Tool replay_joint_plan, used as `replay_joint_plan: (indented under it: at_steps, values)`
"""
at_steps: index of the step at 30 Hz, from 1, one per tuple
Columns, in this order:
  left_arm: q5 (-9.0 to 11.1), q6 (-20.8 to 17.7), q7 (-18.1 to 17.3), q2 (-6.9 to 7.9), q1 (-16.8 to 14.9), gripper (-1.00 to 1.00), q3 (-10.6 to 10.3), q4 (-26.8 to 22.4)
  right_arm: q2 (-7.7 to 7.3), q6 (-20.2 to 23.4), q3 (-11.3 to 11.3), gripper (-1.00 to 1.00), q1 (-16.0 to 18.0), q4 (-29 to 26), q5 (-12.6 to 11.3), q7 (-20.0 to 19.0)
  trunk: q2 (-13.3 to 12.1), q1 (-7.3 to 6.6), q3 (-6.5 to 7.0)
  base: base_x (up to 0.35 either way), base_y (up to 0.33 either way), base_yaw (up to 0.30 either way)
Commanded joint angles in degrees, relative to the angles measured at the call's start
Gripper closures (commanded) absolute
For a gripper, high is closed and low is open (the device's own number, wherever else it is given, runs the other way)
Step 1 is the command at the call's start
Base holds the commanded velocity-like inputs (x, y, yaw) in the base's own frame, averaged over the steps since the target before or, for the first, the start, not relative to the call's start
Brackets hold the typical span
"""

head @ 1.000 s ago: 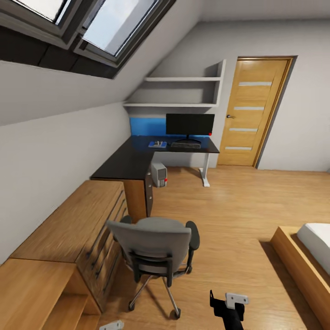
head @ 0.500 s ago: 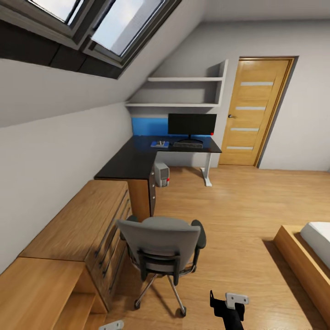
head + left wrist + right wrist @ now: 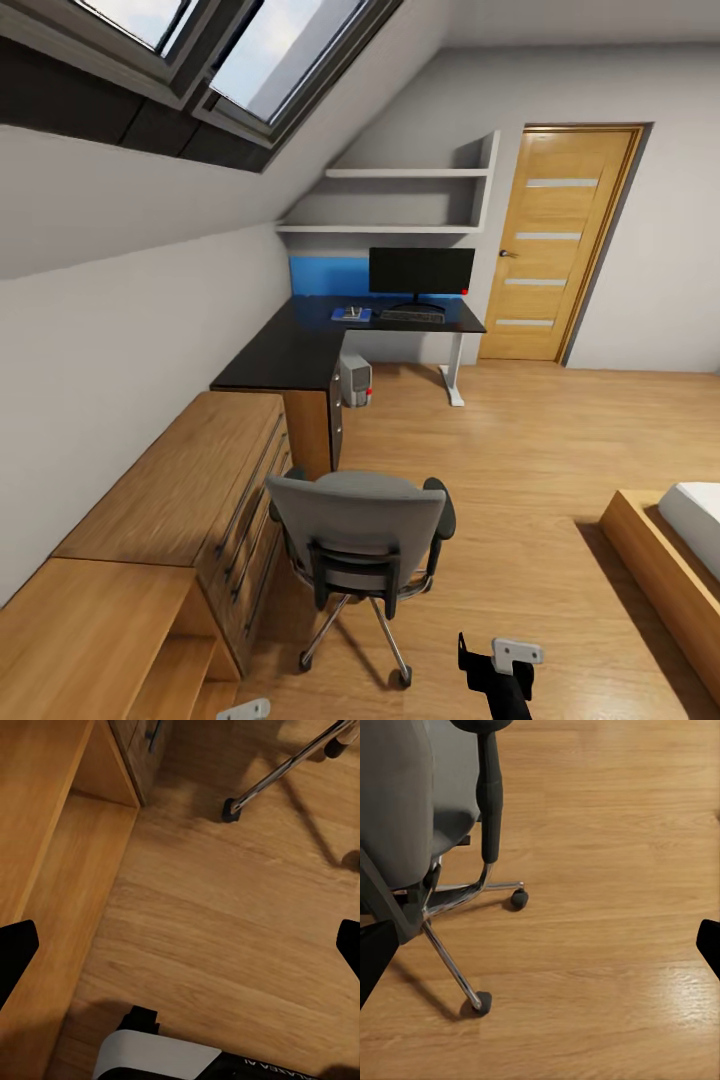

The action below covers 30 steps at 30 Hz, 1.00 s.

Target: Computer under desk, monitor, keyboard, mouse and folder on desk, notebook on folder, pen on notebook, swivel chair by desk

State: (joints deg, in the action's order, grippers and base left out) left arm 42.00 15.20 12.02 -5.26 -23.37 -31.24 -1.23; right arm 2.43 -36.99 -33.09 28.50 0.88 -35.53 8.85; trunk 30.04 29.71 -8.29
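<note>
The swivel chair (image 3: 365,530) stands on the wood floor with its grey back toward me, well short of the desk (image 3: 290,355). On the desk's far wing stands the monitor (image 3: 421,272), with the keyboard (image 3: 412,315) in front of it. To the keyboard's left lies the blue folder (image 3: 351,314) with something small and pale on top; notebook, pen and mouse are too small to tell apart. The computer (image 3: 354,380) sits under the desk. My left gripper (image 3: 180,952) is open over bare floor. My right gripper (image 3: 540,952) is open beside the chair's base (image 3: 450,945).
A low light-wood drawer unit (image 3: 190,470) runs along the left wall, close to the chair's left side. A bed platform (image 3: 660,560) juts in at the right. The oak door (image 3: 560,240) is at the back right. Open floor lies between chair, desk and bed.
The whole head view has shifted, so the camera has moved; chair and desk sit slightly further right in the picture. My arms hold the same place in view.
</note>
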Motion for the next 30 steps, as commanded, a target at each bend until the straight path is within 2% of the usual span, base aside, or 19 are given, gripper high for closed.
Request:
replay_joint_plan:
  at_steps: [1, 6, 15, 30]
  values:
    - [0.3, 0.1, 0.3, -0.01, 0.0, -1.0, -0.5, 0.0, 0.03, -0.1, -0.5, -1.0, 0.1, 0.1, 0.0, 0.5, 0.1, 0.02, -0.1, -0.001, 0.002, 0.0]
    - [0.3, 0.1, 0.3, -0.01, 0.0, -1.0, -0.5, 0.0, 0.03, -0.2, -0.5, -1.0, 0.1, 0.2, 0.1, 0.4, 0.1, 0.02, -0.08, 0.0, 0.001, -0.068]
    - [0.3, 0.1, 0.3, -0.01, 0.0, -1.0, -0.5, 0.0, 0.01, -0.3, -0.5, -1.0, 0.1, 0.2, 0.2, 0.3, 0.1, 0.02, 0.09, -0.041, 0.0, -0.214]
    - [0.3, 0.1, 0.3, -0.01, 0.0, -1.0, -0.5, 0.0, 0.03, -0.3, -0.6, -1.0, 0.1, 0.2, 0.1, 0.3, 0.1, 0.02, 0.11, -0.1, 0.0, -0.018]
